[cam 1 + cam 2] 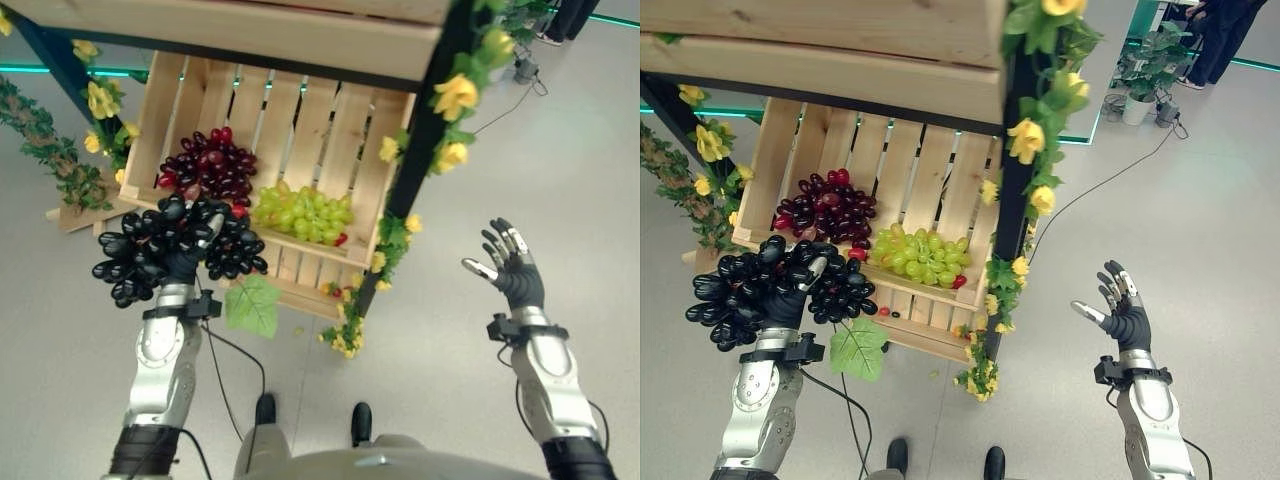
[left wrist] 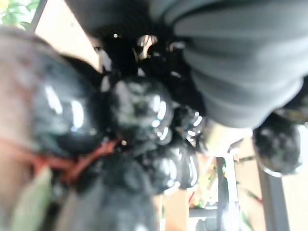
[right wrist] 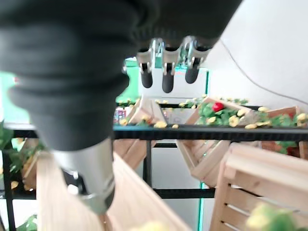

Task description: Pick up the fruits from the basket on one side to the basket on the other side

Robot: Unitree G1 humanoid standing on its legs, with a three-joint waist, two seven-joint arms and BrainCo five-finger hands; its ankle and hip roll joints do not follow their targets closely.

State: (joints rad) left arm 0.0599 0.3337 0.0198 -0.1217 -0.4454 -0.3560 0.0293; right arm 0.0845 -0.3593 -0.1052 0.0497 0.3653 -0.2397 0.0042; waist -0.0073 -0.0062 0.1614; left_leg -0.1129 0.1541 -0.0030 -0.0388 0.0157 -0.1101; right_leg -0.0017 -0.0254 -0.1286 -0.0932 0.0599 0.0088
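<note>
Gripping a bunch of black grapes [image 1: 175, 250], the left hand [image 1: 185, 262] sits in the middle of the cluster, its fingers curled into the fruit so that the dark berries spill out on both sides of it and hide most of the palm. The bunch is held up off the floor, just in front of the near edge of a slatted wooden crate [image 1: 300, 120] and overlapping that edge from the head camera. In the left wrist view the glossy black berries [image 2: 139, 108] press right against the hand's dark cover, with a reddish stem running through them.

Inside the crate lie a bunch of red grapes [image 1: 210, 165] towards the robot's left and a bunch of green grapes [image 1: 303, 212] just beside it to the right. A green vine leaf [image 1: 252, 305] hangs at the crate's front edge, close to the held bunch. Yellow artificial flowers [image 1: 455, 95] and leafy garlands climb the dark posts of the stand.

The right hand [image 1: 512, 265] is raised well off to the right, above the grey floor [image 1: 560, 160], fingers spread and straight, holding nothing.
</note>
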